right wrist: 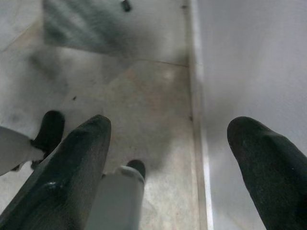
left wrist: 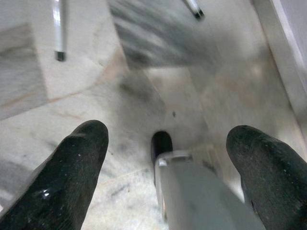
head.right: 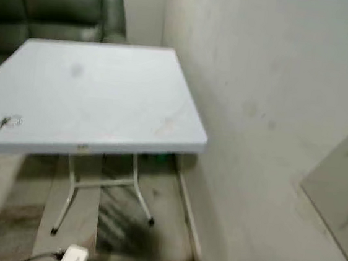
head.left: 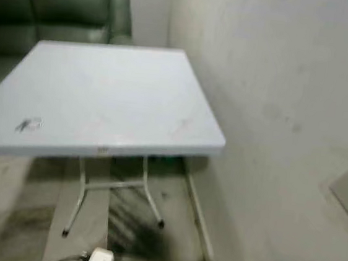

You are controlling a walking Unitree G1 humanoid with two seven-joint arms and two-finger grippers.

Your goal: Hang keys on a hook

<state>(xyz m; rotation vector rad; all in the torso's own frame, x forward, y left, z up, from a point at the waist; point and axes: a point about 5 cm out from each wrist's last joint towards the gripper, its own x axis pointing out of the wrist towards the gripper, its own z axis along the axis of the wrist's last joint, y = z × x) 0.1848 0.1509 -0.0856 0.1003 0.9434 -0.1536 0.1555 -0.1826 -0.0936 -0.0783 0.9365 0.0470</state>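
a pale grey square folding table [head.left: 109, 99] on thin white metal legs [head.left: 76, 201] stands hard against the off-white plaster wall [head.left: 275, 116]; out near its front left corner lies a small bunch of silvery keys [head.left: 29, 124], flat on the tabletop and alone there, well apart from the wall; the head views are a little soft, so the keys read as a small metallic tangle and no more; behind the table sits a dark green leather sofa [head.left: 56, 3], its backrest rising past the far edge; below, the grey-veined marble floor [head.left: 4, 206] runs under the table to a pale skirting strip [head.left: 199, 220] at the foot of the wall; the left gripper [left wrist: 168, 158] hangs low over that floor, its two black fingers [left wrist: 72, 167] spread wide with nothing between them but tile and one of the robot's own grey feet; the right gripper [right wrist: 172, 163] hangs likewise just beside the wall, fingers [right wrist: 72, 163] splayed wide and holding nothing; both claws are well below the tabletop and nowhere near the keys
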